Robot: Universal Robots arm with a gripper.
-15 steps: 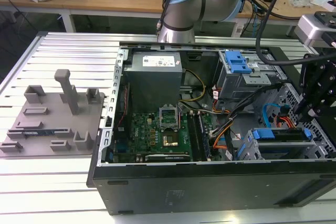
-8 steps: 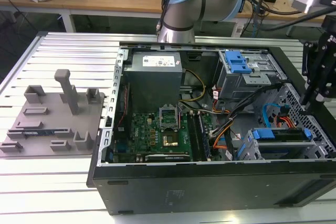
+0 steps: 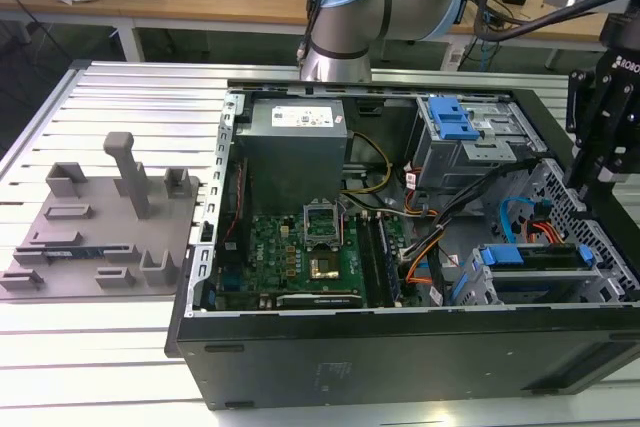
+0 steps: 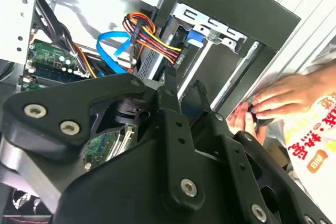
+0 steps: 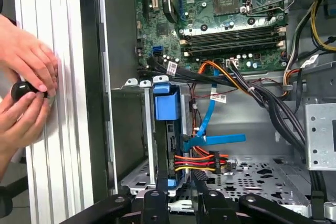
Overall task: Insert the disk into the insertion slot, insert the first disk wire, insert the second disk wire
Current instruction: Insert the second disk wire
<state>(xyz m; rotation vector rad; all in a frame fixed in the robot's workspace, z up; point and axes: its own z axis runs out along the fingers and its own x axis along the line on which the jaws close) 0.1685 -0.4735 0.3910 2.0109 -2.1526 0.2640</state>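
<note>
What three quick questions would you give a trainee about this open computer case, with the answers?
1. True or false: the disk sits inside the insertion slot.
2. The first disk wire looping beside the drive is: A light blue, B green, C white.
3. In the first wrist view, what is at the table outside the case?
Key: 1 true; 2 A; 3 a person's hands, closed around a small dark object.
</note>
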